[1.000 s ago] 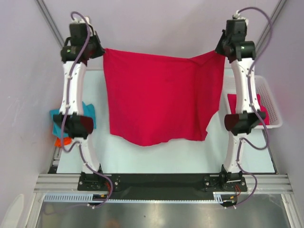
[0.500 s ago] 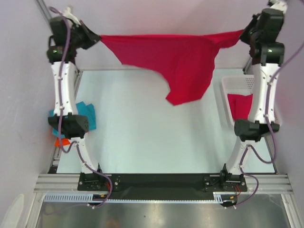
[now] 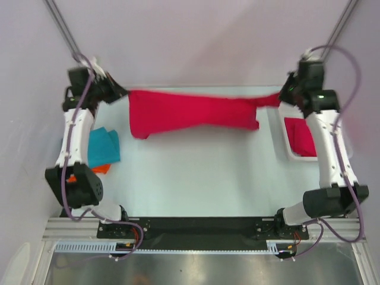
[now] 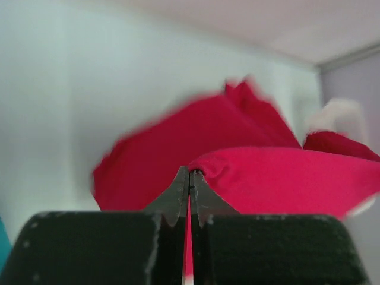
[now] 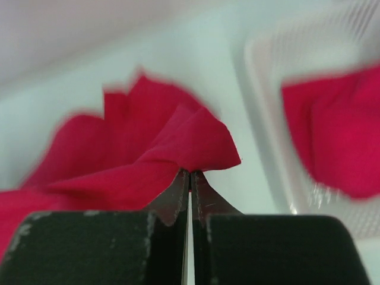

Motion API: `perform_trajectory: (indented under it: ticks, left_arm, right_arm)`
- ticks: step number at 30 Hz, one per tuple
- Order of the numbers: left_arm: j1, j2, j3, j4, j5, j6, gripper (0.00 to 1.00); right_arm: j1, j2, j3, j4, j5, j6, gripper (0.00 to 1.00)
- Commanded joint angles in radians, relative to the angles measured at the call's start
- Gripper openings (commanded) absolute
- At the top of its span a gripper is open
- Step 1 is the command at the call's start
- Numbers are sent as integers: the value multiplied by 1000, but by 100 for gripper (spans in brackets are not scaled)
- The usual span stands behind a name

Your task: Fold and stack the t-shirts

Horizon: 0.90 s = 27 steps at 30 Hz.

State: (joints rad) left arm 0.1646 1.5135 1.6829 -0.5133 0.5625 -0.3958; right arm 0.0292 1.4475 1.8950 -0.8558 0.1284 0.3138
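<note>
**Crimson shirt strung between two closed grippers at the far side of the desk**

From above, the crimson t-shirt [image 3: 190, 113] runs as a long, bunched band across the far part of the pale desk [image 3: 196, 172]. The left gripper [image 3: 122, 95] pinches one end and the right gripper [image 3: 282, 98] the other. The cloth sags in the middle; whether its lower edge touches the desk cannot be told. This view shows the teal t-shirt [image 3: 102, 147] lying flat by the left arm. The orange t-shirt [image 3: 98, 169] peeps out just beside its near edge.

The wrist views give what the overhead one cannot: each pair of dark, tapered jaws is pressed together, with a thin fold of red cloth caught at the very tips. At the left wrist the fabric bulges out in a soft rounded roll to the right of the tips. At the right wrist it fans up into a creased, pointed flap.

The right wrist also shows the white mesh basket [image 5: 261, 119], its walls finely perforated, with a second crimson t-shirt [image 5: 338, 136] heaped inside
</note>
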Motion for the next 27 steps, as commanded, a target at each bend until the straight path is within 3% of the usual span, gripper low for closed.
perform_trajectory:
  ticks: [1,16,21,27]
  left_arm:
    - [10,-7,-251,2,24,61,0]
    - [12,-111,-311,-48,59,94,0]
    - [13,-183,-391,-54,102,81,0]
    - [12,-374,-537,-47,132,15,0]
  right_arm:
    - [122,-61,-256,-52,31,34,0]
    - [242,-82,-246,-158,93,87,0]
    - [287,-159,-313,-189,73,136,0]
    - [337,-326,-424,-284,68,250,0]
